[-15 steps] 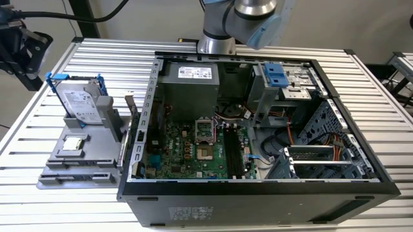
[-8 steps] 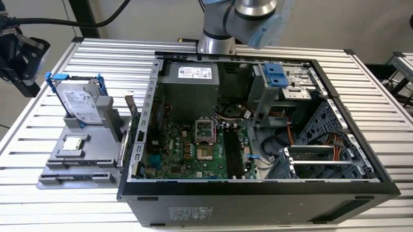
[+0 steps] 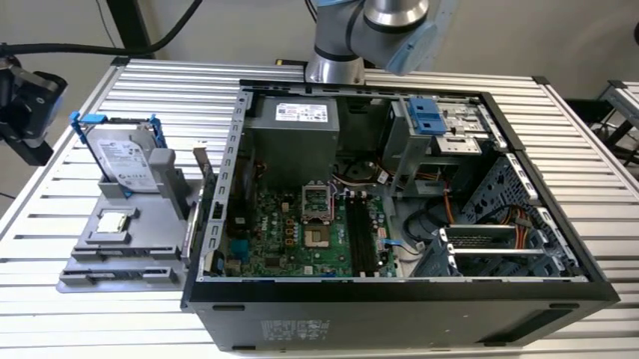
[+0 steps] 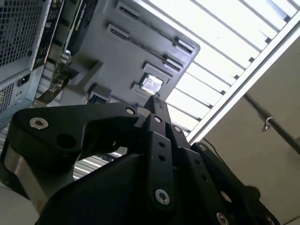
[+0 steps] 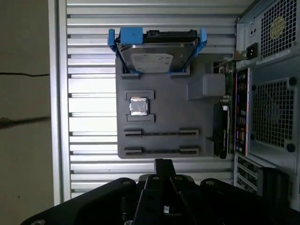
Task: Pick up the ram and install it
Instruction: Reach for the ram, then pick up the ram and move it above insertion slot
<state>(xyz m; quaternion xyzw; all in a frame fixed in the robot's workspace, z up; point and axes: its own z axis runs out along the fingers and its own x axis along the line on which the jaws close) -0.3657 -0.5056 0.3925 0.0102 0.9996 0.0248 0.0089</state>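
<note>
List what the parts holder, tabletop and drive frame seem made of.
Parts holder: matte grey plastic, possibly printed; dull, uniform surface.
Tabletop: bare metal, likely aluminium; bright ribbed slats.
Drive frame: blue plastic, judging by its solid colour and moulded tabs.

The grey and silver arm (image 3: 364, 34) rises from the slatted table's (image 3: 179, 75) far edge in the exterior view. In both wrist views the black gripper (image 5: 162, 165) (image 4: 155, 101) has its fingers pressed together, nothing between them.
</note>
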